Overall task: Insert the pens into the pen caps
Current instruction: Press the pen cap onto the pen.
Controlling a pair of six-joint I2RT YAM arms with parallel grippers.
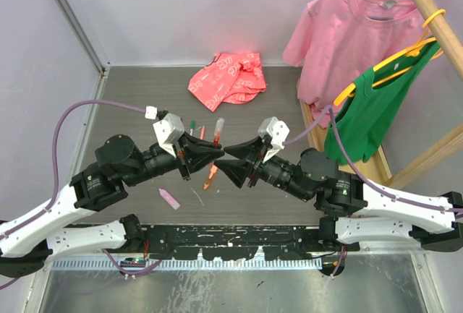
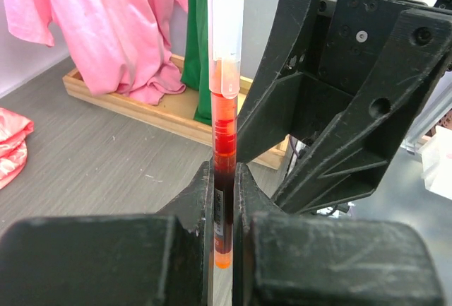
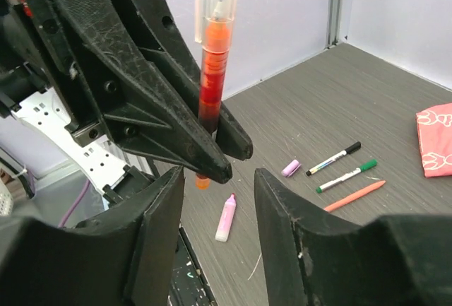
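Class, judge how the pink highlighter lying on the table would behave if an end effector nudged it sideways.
The pink highlighter looks round-bodied, so it would probably roll. It seems small and plastic, likely light and stiff. Its smooth surface may slip on the table.

The pen [image 2: 223, 143] is translucent orange darkening to deep red, under a clear cap [image 2: 226, 23]. Both hands are matte black. On the grey wood-grain bench [image 3: 367, 94] lie a pink highlighter [image 3: 226, 218], a lilac cap [image 3: 290, 168], white markers with black [image 3: 333, 158] and green [image 3: 346, 176] caps, and a salmon pen [image 3: 354, 196] (plain). The cloth [image 1: 228, 78] is red with white pattern.

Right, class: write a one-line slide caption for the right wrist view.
Left tool grips an orange pen upright; right tool open below.
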